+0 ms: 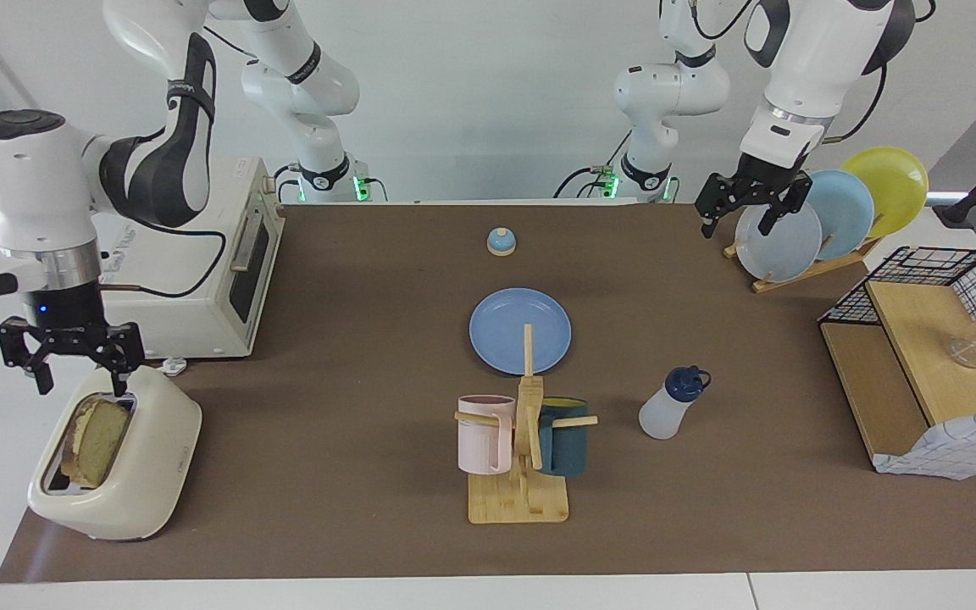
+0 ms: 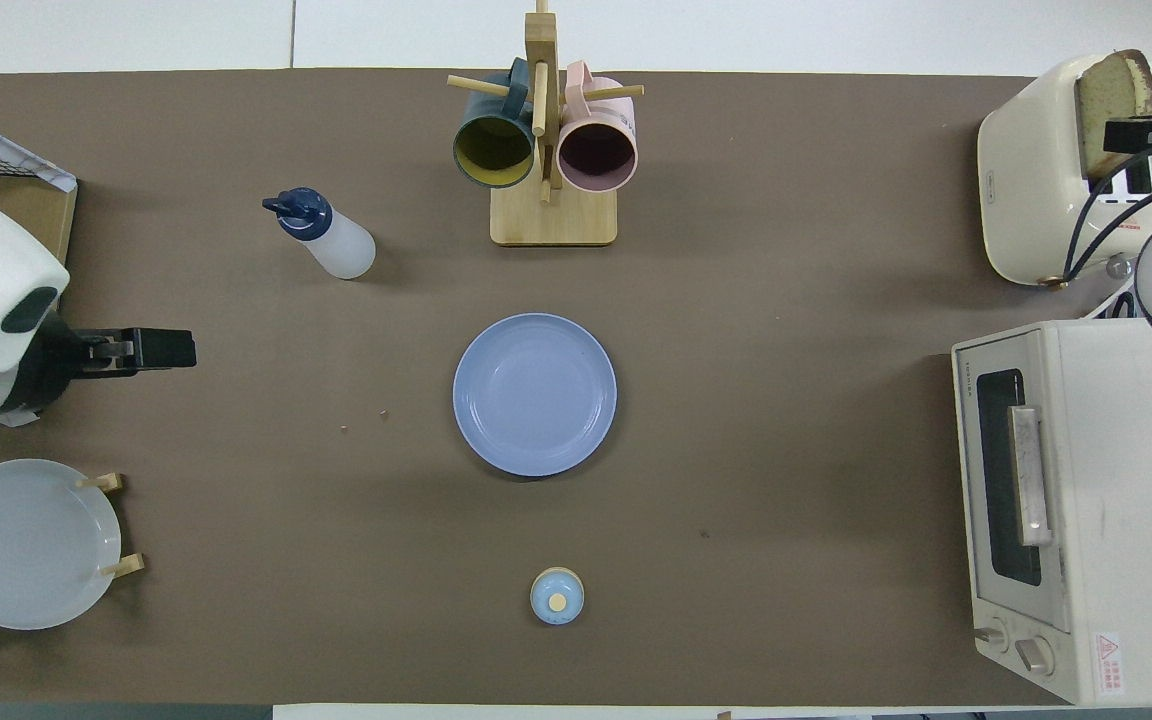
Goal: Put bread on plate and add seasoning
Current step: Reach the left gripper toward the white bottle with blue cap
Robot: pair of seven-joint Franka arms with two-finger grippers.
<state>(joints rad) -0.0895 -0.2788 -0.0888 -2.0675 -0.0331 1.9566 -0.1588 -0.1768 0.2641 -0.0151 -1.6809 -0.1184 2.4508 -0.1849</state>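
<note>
Bread [image 1: 97, 440] upright in toaster [image 1: 115, 457]; right gripper [image 1: 73, 383] open, empty, just above; needs straight descent astride slice. Left gripper [image 1: 734, 222] open, empty, moving above the mat beside the plate rack.

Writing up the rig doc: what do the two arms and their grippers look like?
Both arms are glossy white, rounded segments with dark grey-black joint bands; black cables loop along them. Each ends in a silver wrist ring and a black, skeletal two-finger gripper with outer links. The right gripper has a small blue light on its black mount. The left gripper hangs from a white wrist block. Green lights glow at both bases.
</note>
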